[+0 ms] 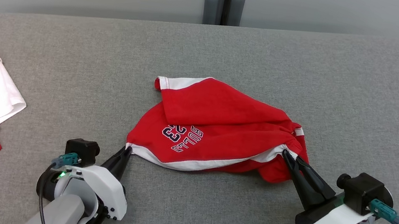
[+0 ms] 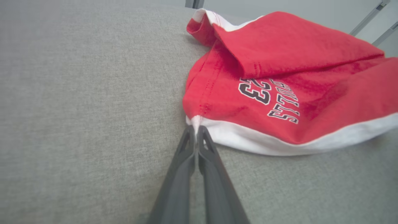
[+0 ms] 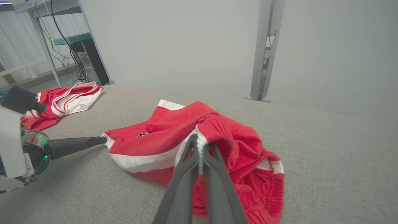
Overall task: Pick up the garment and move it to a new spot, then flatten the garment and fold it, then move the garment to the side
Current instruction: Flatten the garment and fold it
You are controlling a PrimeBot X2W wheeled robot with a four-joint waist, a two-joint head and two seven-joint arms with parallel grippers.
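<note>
The red garment (image 1: 220, 131) lies crumpled in the middle of the table (image 1: 272, 59). The left gripper (image 1: 127, 150) pinches its white corner. The right gripper (image 1: 285, 153) pinches its other end.

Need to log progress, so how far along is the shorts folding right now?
Early. Done: nothing clearly finished; the shorts lie bunched on the gray surface, one part flopped over. In hand: the left gripper is shut on a white hem corner, and the right gripper is shut on the white trim at the other side. Left: lifting, moving, flattening, folding, setting aside.
</note>
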